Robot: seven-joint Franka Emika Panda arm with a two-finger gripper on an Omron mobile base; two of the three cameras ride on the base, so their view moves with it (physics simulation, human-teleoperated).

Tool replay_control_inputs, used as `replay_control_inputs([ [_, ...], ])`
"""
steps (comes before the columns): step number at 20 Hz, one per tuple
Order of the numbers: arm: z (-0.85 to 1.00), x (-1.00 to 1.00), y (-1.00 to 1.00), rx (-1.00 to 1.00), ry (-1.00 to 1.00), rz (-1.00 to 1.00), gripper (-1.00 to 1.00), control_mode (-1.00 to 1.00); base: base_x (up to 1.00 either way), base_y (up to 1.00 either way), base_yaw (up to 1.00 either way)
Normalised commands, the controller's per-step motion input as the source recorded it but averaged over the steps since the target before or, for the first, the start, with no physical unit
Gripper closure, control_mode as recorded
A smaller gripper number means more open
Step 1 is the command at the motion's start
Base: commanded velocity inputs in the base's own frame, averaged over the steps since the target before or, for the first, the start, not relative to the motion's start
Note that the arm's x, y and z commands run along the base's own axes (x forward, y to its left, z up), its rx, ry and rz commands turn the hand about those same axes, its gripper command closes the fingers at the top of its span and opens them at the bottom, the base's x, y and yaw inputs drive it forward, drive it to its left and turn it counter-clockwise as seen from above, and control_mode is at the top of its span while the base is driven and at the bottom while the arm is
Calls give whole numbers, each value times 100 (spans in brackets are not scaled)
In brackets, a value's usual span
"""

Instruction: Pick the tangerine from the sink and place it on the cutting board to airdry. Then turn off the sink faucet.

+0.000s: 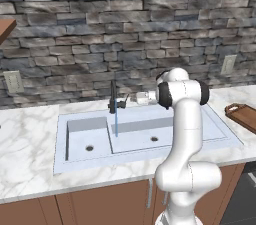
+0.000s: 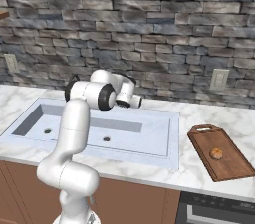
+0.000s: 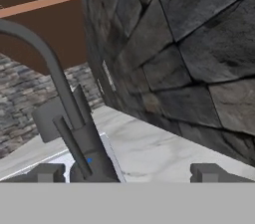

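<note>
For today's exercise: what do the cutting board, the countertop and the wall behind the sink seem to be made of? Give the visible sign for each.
Cutting board: looks like wood, dark reddish-brown with lengthwise grain and a darker raised rim; matte.
Countertop: seems to be marble or an imitation, white with grey veins, smooth.
Wall: looks like rough stacked stone, uneven grey and brown blocks with dark joints.

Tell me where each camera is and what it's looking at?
Left base view: behind the arm's left, facing the pale blue-grey double sink and thin black faucet; white arm lower right.
Right base view: behind its right, same sink, plus the small orange tangerine on the reddish-brown wooden cutting board; arm lower left.
Hand view: on the hand, facing the faucet; open gripper.
</note>
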Motion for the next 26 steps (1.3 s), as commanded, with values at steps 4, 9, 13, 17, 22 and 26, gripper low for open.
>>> replay_control_inputs([
  [4, 0, 0, 13, 0, 0, 5, -100, -100, 0, 0, 0],
  [9, 0, 0, 17, 0, 0, 5, -100, -100, 0, 0, 0],
  [13, 0, 0, 12, 0, 0, 4, -100, -100, 0, 0, 0],
  [17, 0, 0, 10, 0, 0, 4, -100, -100, 0, 0, 0],
  [22, 0, 0, 18, 0, -2, 5, -100, -100, 0, 0, 0],
  [26, 0, 0, 29, 1, -5, 5, -100, -100, 0, 0, 0],
])
